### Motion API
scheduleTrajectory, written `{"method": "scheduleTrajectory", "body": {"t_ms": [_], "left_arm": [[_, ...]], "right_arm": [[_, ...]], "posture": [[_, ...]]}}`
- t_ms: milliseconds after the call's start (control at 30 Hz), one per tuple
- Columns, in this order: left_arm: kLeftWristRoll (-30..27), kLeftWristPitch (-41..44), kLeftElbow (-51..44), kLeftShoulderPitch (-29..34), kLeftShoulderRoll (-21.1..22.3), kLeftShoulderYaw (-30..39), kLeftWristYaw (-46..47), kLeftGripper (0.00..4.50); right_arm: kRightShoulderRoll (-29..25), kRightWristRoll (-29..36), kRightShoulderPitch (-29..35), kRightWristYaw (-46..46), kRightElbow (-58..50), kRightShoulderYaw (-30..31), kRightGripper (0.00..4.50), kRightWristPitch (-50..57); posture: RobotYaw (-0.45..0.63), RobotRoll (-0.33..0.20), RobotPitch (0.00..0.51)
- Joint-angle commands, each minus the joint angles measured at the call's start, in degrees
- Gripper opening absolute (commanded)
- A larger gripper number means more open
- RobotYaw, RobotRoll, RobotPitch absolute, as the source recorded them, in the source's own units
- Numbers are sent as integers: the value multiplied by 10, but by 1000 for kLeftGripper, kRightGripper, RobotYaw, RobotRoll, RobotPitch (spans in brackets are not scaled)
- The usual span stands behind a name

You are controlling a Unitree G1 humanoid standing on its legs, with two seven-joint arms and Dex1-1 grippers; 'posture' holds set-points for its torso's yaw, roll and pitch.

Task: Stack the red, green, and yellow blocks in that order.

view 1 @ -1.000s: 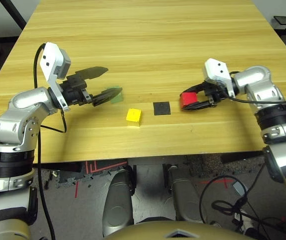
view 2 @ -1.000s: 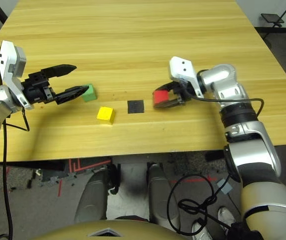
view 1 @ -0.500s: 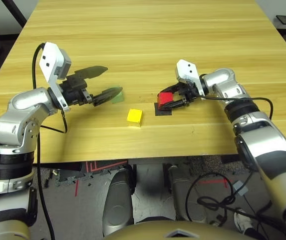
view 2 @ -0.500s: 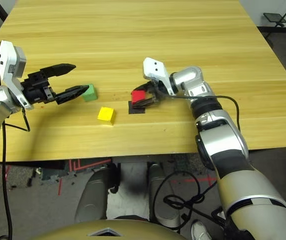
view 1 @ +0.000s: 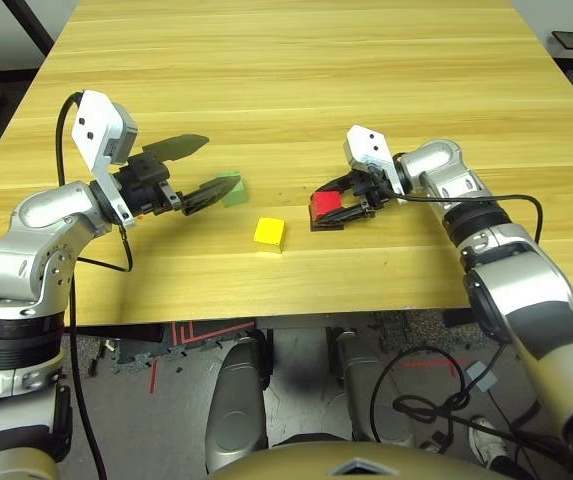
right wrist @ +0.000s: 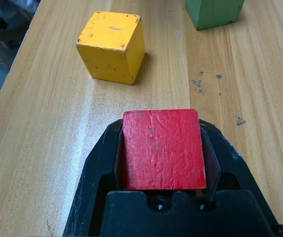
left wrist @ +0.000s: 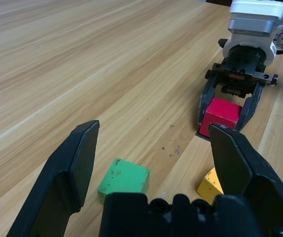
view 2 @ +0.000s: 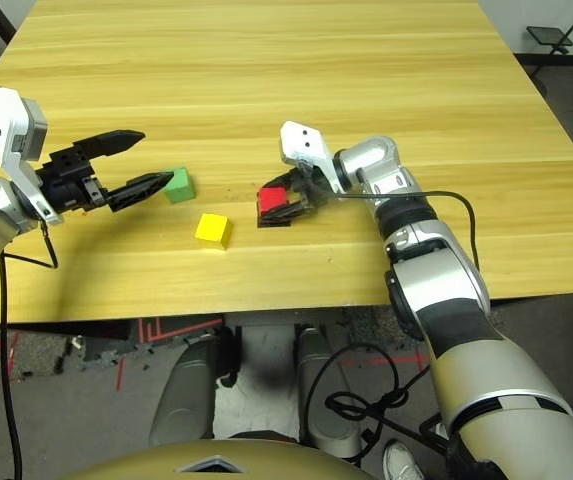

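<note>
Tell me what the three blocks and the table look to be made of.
Red block, yellow block, green block: probably painted wood, matte; the paint shows scuffs, specks and worn edges. Table: wood or wood-look laminate, pale with a slight sheen; long grain lines and plank seams run across it, though the pictures cannot tell solid wood from veneer.

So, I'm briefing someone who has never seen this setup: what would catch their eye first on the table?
The red block stands out most, clamped in the right gripper over the black patch near the table's middle. Next, the left gripper stands wide open beside the green block, holding nothing. The yellow block sits loose between them, nearer the front edge of the wooden table.
</note>
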Motion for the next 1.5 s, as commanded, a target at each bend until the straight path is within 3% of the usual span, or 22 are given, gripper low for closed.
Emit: {"method": "scheduleTrajectory", "body": {"t_ms": [33, 200, 233, 567, 800, 1100, 1200, 1367, 1500], "left_arm": [[17, 6, 14, -4, 17, -13, -9, 4500], [72, -6, 57, -33, 44, -66, -39, 4500], [80, -8, 67, -40, 46, -75, -46, 4500], [160, -106, 235, -139, 14, -148, -115, 4500], [209, -144, 348, -186, 2, -178, -154, 4500], [244, -164, 415, -203, -3, -184, -176, 4500], [240, -166, 413, -205, -9, -180, -180, 3919], [219, -154, 390, -205, -28, -164, -180, 2164], [217, -144, 365, -191, -33, -164, -179, 2023]], "right_arm": [[-7, 11, 7, 33, -3, -8, 2838, -3], [-48, 59, -5, 46, -15, -13, 4394, 1], [-61, 70, -6, 46, -20, -10, 4456, 3], [-181, 134, 33, 46, -146, -20, 4456, 90], [-200, 156, 106, 19, -285, -57, 4456, 182], [-205, 163, 140, -13, -352, -82, 4456, 226], [-203, 159, 139, -17, -349, -84, 4500, 227], [-197, 156, 134, -19, -339, -82, 4500, 221], [-190, 152, 128, -25, -325, -82, 4500, 215]], "posture": [[413, -63, 218], [360, -56, 214], [350, -57, 213], [204, -60, 207], [126, -51, 204], [100, -42, 208], [105, -40, 211], [118, -37, 215], [127, -34, 215]]}}
